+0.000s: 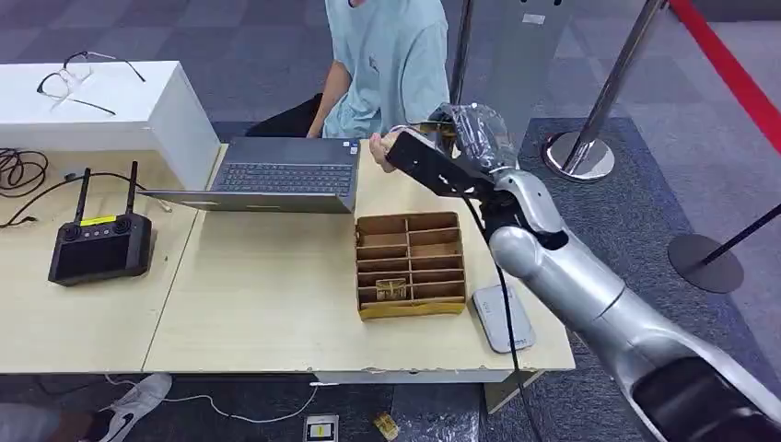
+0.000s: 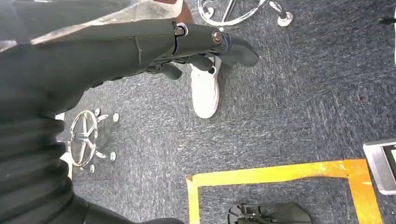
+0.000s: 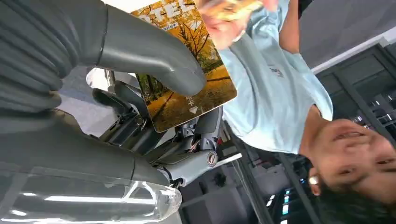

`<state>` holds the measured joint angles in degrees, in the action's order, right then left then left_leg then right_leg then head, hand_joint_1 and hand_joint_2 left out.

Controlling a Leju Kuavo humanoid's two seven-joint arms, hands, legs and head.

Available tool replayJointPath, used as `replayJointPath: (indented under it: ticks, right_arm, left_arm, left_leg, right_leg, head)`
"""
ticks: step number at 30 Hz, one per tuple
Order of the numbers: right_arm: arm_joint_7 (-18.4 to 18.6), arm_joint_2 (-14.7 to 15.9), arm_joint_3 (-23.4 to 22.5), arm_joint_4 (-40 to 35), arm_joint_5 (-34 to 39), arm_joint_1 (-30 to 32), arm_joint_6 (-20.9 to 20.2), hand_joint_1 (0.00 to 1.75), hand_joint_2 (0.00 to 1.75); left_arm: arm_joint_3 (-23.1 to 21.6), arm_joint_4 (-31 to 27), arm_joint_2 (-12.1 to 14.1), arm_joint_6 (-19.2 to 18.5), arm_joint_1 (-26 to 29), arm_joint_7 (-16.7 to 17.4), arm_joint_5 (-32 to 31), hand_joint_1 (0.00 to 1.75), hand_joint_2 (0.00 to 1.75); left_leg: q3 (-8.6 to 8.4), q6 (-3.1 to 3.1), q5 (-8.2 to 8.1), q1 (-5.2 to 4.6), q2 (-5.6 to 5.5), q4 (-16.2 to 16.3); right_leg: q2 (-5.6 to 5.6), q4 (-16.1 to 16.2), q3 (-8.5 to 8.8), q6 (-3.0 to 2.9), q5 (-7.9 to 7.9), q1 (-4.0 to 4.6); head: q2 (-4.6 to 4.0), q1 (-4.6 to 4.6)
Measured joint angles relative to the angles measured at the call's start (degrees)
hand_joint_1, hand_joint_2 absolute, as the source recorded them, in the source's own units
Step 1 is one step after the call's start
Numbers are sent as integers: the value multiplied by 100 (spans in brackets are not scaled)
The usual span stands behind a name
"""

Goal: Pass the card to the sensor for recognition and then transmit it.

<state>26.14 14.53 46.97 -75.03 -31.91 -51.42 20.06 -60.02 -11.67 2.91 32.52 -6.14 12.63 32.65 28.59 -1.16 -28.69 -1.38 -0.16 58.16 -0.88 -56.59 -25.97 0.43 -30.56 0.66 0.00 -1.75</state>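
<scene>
My right hand (image 1: 440,158) reaches over the table's far edge toward a seated person in a light blue shirt (image 1: 391,60). In the right wrist view its thumb (image 3: 154,53) and fingers pinch a card (image 3: 191,88) printed with autumn trees. The person's hand (image 3: 226,18) is close to the card; the same hand (image 1: 378,148) appears in the head view next to mine. The flat grey sensor (image 1: 503,318) lies near the table's front right corner. My left hand (image 2: 140,51) hangs over the carpet, holding nothing, fingers loosely apart.
A cardboard divider box (image 1: 410,264) with a card in one slot stands beside the sensor. An open laptop (image 1: 276,175), a black controller (image 1: 99,247) and a white box (image 1: 101,106) with glasses lie further left. Stanchion bases (image 1: 578,157) stand on the right floor.
</scene>
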Motion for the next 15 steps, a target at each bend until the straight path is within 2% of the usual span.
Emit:
replayJointPath:
  ticks: [6, 15]
  right_arm:
    - [-9, -111, 155, 153, -72, -186, -17, 175, 175]
    - [-68, -212, 417, 435, -275, -191, -57, 175, 175]
  left_arm:
    - [0, 0, 11, 0, 0, -15, 0, 0, 175]
    - [0, 0, -2, -9, 0, 188, 101, 0, 175]
  left_leg:
    - [0, 0, 0, 1, -1, 0]
    - [0, 0, 0, 1, 1, 0]
  right_leg:
    - [0, 0, -1, 0, 0, 0]
    - [0, 0, 0, 0, 0, 0]
  head:
    - [0, 0]
    - [0, 0]
